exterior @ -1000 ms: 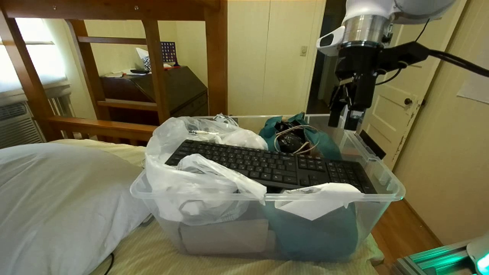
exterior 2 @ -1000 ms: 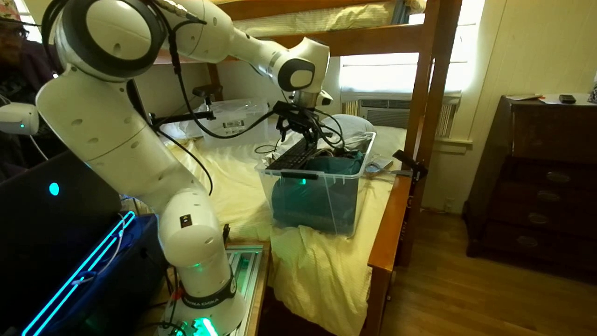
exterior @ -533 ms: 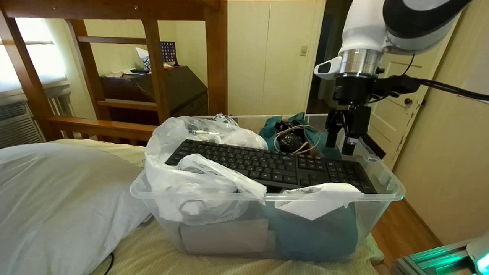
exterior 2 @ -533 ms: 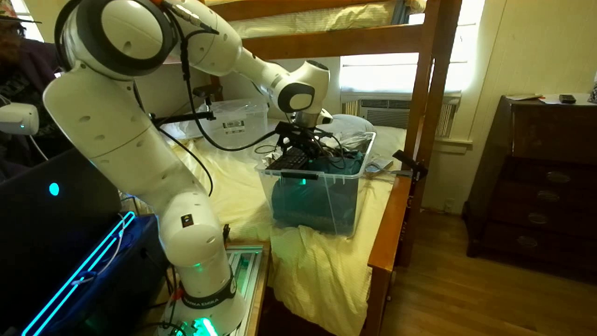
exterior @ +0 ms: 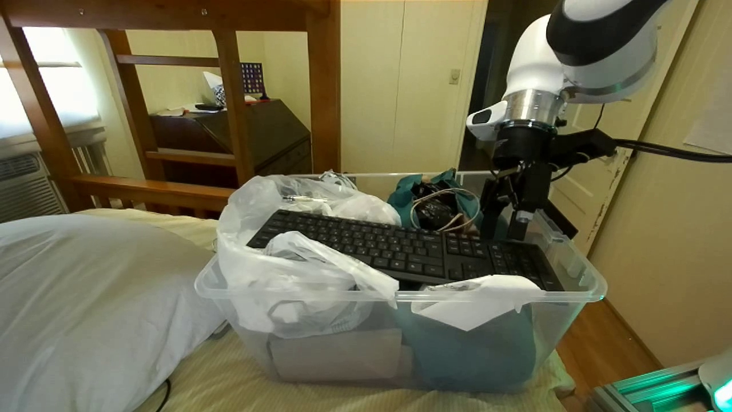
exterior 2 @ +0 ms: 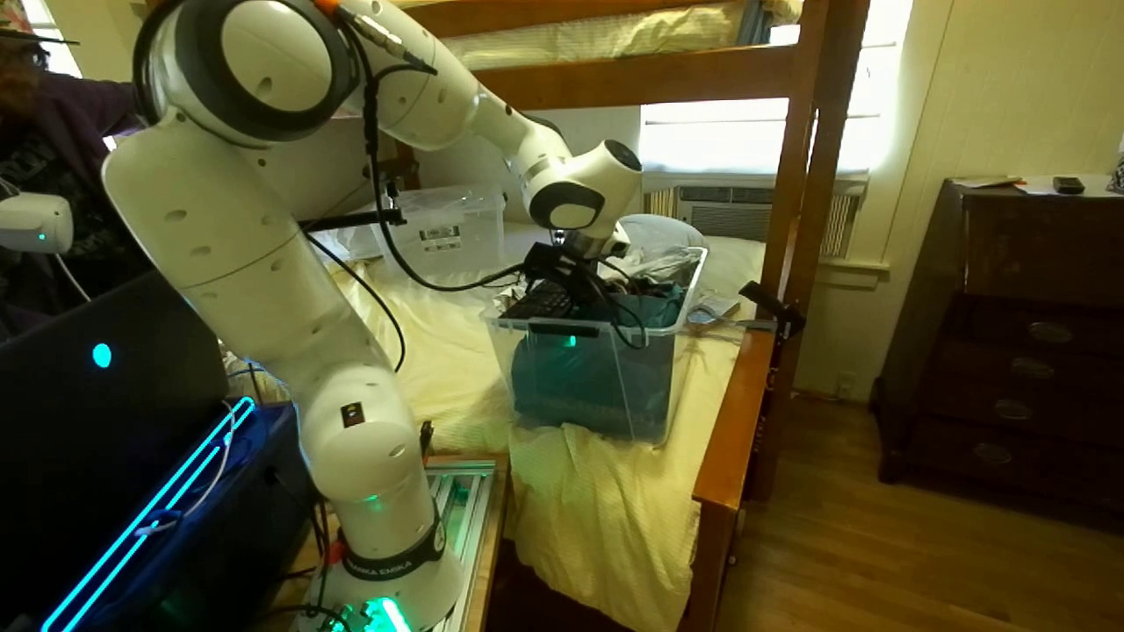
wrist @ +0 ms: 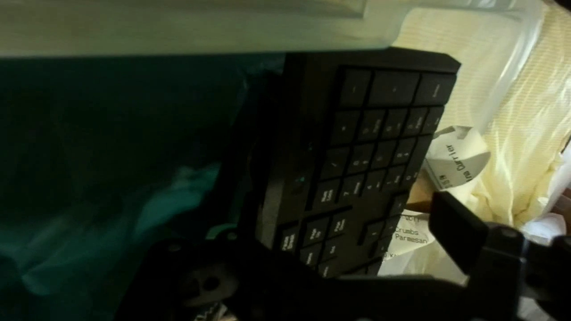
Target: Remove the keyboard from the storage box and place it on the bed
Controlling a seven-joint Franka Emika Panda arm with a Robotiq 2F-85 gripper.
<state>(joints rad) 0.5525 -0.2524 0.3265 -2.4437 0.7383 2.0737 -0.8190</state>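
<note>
Lying in storage box [exterior: 563, 296], keyboard [exterior: 413, 249] just below pincer [exterior: 503, 233], jaws wide apart.

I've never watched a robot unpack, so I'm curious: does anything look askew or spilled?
The keyboard lies askew, slanting across the storage box instead of square with its sides, and a crumpled white plastic bag hides part of it. I see no spill.

Both exterior views share the storage box [exterior: 572, 296]; the dim wrist view looks closely in, seemingly downward.
</note>
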